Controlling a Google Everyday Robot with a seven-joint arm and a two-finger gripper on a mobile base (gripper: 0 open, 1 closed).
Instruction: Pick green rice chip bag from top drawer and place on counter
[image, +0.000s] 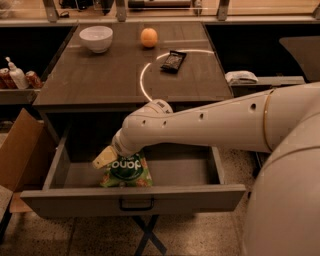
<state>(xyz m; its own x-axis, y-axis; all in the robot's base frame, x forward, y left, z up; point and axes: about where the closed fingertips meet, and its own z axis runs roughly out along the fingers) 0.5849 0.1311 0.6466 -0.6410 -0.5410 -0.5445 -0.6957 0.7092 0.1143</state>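
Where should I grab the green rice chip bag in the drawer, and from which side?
Pinch its upper-left edge from above: the green rice chip bag seems to lie flat on the top drawer floor, and the pincer sits at that corner.

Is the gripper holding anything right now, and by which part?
Cannot be told. The gripper is down in the top drawer, at the top edge of the green rice chip bag.

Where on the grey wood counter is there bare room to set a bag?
Bare: front left of the counter, between white bowl and pale arc. Crowded: the back, around orange fruit and black wrapper. The gripper is in the grey top drawer at the green rice chip bag.
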